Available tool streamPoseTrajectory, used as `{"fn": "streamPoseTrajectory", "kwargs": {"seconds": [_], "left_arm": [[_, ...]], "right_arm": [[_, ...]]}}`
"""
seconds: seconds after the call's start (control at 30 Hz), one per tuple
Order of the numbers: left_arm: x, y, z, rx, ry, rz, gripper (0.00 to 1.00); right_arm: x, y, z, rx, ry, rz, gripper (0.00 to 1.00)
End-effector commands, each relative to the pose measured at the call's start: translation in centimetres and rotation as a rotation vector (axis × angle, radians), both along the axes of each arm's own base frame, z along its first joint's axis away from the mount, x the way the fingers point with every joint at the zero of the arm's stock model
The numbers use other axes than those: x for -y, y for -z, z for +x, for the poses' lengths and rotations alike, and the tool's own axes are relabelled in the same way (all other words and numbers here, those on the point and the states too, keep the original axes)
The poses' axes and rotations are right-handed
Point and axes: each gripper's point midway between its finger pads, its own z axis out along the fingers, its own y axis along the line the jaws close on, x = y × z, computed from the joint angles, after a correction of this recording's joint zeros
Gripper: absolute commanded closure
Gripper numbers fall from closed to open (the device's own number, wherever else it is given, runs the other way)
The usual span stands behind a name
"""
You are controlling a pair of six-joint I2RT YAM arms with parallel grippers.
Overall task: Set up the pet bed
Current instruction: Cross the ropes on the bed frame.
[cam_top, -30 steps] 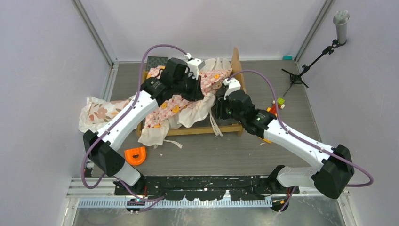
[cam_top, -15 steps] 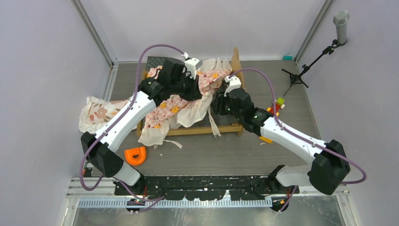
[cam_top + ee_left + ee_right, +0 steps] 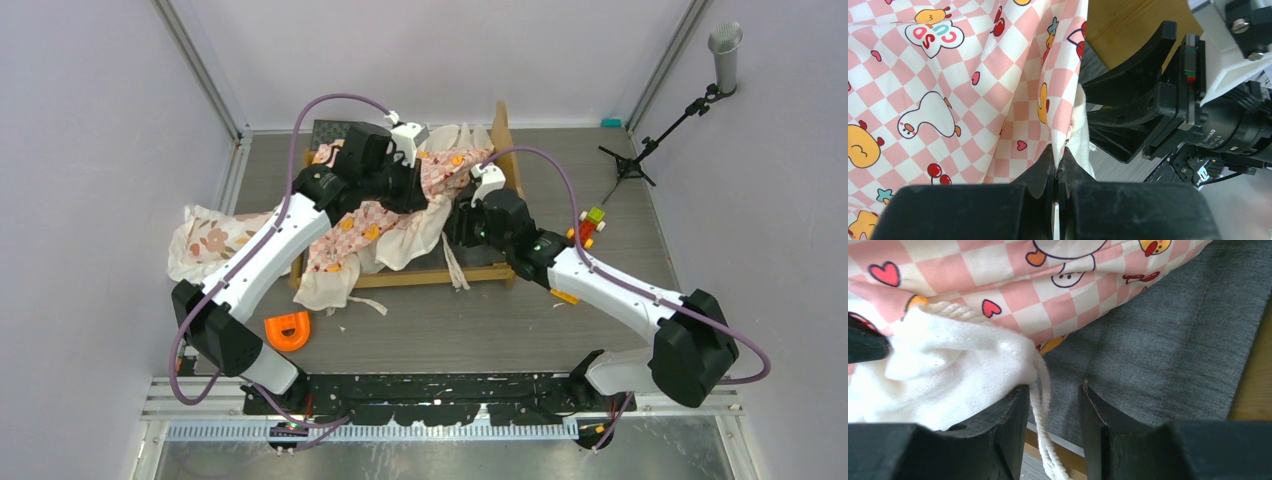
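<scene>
Two arms reach over the pet bed (image 3: 420, 277). It sits in the middle of the table (image 3: 450, 330), a bit nearer the far edge, and its headboard (image 3: 500, 135) stands up at the right end.

The left gripper (image 3: 1058, 167) is pinched tight on a fold of the pink-checkered sheet (image 3: 948, 75). The right gripper (image 3: 1053, 410) hangs just over the grey mattress (image 3: 1158, 355) with its jaws partly apart. A white cord (image 3: 1044, 390) dangles between them and the sheet's white frill (image 3: 948, 365) rests on one finger.

The sheet is bunched up over most of the bed and spills over the front rail. A floral pillow (image 3: 205, 240) lies on the table at the bed's left end, partly under the left arm. An orange plastic piece (image 3: 287, 330) sits near the near left corner. A small coloured toy (image 3: 590, 222) sits just right of the bed.

The table is grey, like wood boards. A microphone (image 3: 724, 55) on a black tripod stands at the far right corner. The walls are pale.
</scene>
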Motion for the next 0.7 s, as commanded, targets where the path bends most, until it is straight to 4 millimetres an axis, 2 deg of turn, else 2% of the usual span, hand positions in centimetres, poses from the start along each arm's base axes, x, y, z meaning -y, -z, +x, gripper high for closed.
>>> {"fn": "streamPoseTrajectory", "kwargs": {"seconds": [0.0, 0.2, 0.37, 0.5, 0.67], "left_arm": [[-0.6, -2.1, -0.6, 0.052, 0.015, -0.029, 1.00], [-0.7, -2.0, -0.6, 0.051, 0.012, -0.030, 1.00], [-0.8, -2.0, -0.4, 0.052, 0.009, -0.031, 1.00], [-0.9, -2.1, -0.4, 0.053, 0.008, -0.032, 1.00], [-1.0, -2.2, -0.4, 0.053, 0.007, -0.032, 1.00]], "right_arm": [[-0.2, -1.0, 1.2, 0.043, 0.035, 0.028, 0.54], [0.1, -2.1, 0.7, 0.057, 0.026, 0.028, 0.54], [0.1, -3.5, -0.9, 0.062, -0.045, 0.030, 0.54], [0.8, -4.2, -0.9, 0.083, -0.021, 0.022, 0.54], [1.3, -3.9, -0.3, 0.084, 0.014, -0.002, 0.54]]}}
